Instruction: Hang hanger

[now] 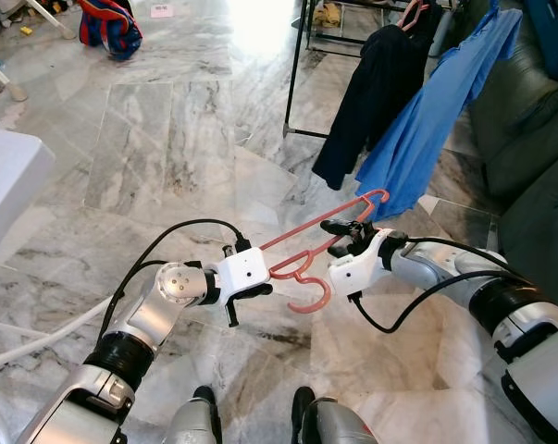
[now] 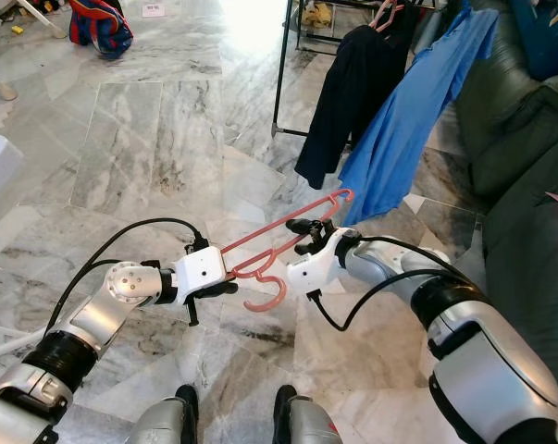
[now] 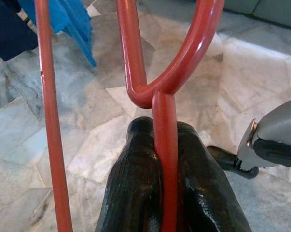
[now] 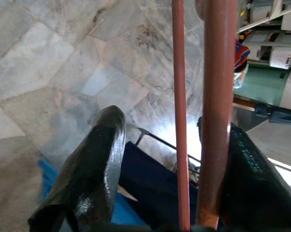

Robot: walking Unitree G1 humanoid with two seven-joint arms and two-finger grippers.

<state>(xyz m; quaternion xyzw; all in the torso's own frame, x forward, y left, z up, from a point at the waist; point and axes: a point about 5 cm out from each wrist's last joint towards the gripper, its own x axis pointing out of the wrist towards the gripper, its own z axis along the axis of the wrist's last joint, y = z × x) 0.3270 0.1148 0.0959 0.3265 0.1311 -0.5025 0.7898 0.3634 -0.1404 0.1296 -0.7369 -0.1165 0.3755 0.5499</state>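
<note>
A salmon-red hanger [image 1: 302,231] hangs level in front of me, held between both arms, with its hook [image 1: 317,298] curling down. My left gripper [image 1: 260,289] is shut on one shoulder of the hanger just below the fork; the left wrist view has both black fingers [image 3: 135,164] pressed on the red bar [image 3: 165,111]. My right gripper [image 1: 341,228] is open around the hanger's far part. In the right wrist view its two bars pass between the spread fingers [image 4: 99,145], and the thick bar [image 4: 215,96] lies against one of them.
A black clothes rack [image 1: 297,65] stands ahead to the right, with a black garment [image 1: 371,92] and a blue shirt [image 1: 427,129] hanging on it. A dark sofa [image 1: 528,120] lines the right side. A white table [image 1: 6,185] is at my left, over a marble floor.
</note>
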